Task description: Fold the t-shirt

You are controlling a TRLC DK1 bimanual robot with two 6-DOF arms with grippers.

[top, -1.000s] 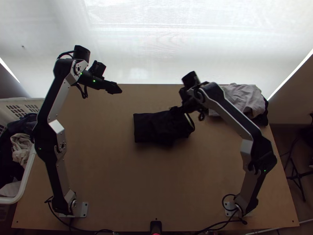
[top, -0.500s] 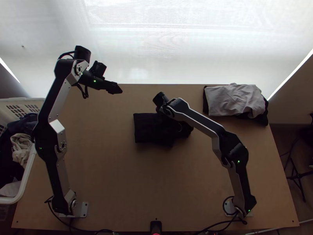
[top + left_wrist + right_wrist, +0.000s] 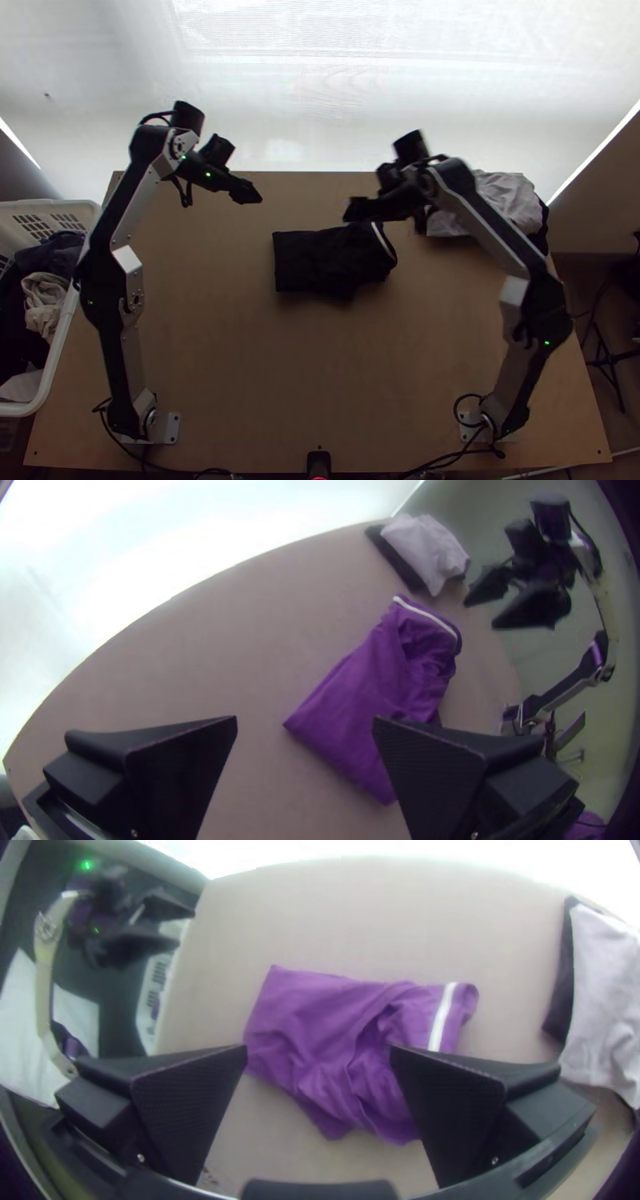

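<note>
midway up the table (image 3: pixel 304 376), the t-shirt (image 3: pixel 316 260) lies in a compact folded bundle, rumpled toward its white-striped end. folding looks nearly done; tidying seems the step in hand. by its far side, the right tool (image 3: pixel 320 1051) hangs parted and empty; next, that end likely wants flattening. farther off, the left tool (image 3: pixel 306 720) is spread, holding nothing.

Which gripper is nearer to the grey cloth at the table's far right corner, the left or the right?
The right. The right gripper is in the air, left of the grey cloth; the left gripper is much farther left of it.
</note>
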